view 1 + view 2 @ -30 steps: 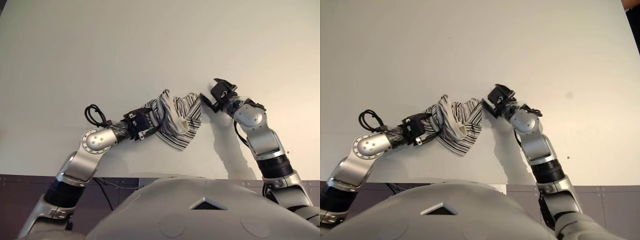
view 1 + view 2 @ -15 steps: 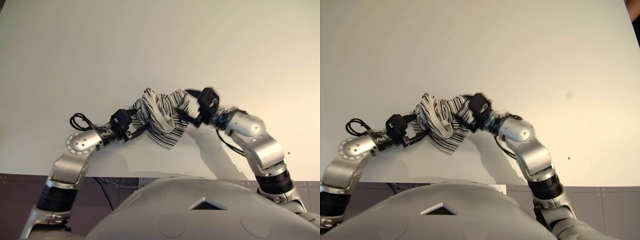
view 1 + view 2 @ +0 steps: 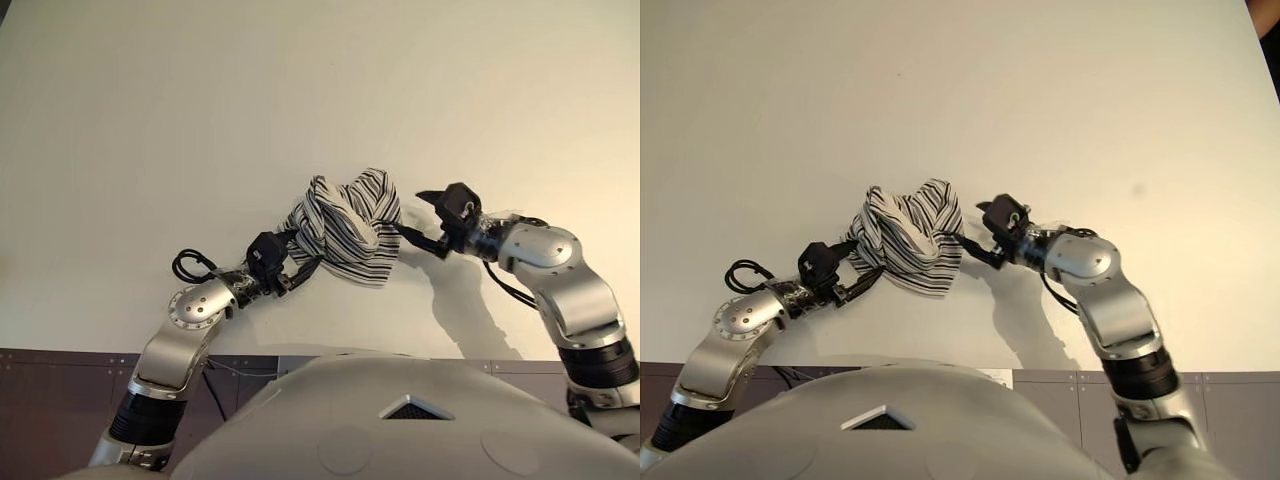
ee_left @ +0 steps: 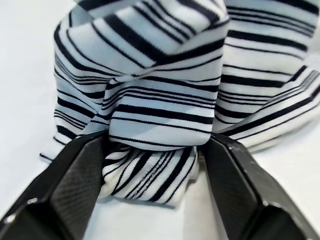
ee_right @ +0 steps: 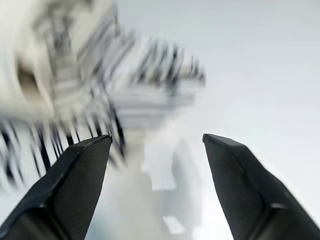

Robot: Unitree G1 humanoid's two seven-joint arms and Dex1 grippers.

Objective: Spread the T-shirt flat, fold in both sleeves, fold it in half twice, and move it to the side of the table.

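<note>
The T-shirt (image 3: 345,225) lay as a crumpled heap near the front centre of the worktop (image 3: 200,100), with no sleeve or hem laid out. The left end effector (image 4: 150,165) was clamped on a bunched fold at the heap's left edge, with fabric pinched between both fingers. The right end effector (image 3: 413,215) stood wide open and empty, its tips just beside the heap's right edge. Judged progress: first step only. Spreading flat was not yet achieved. Both sleeve folds, two half-folds and the transfer to the side remained.
</note>
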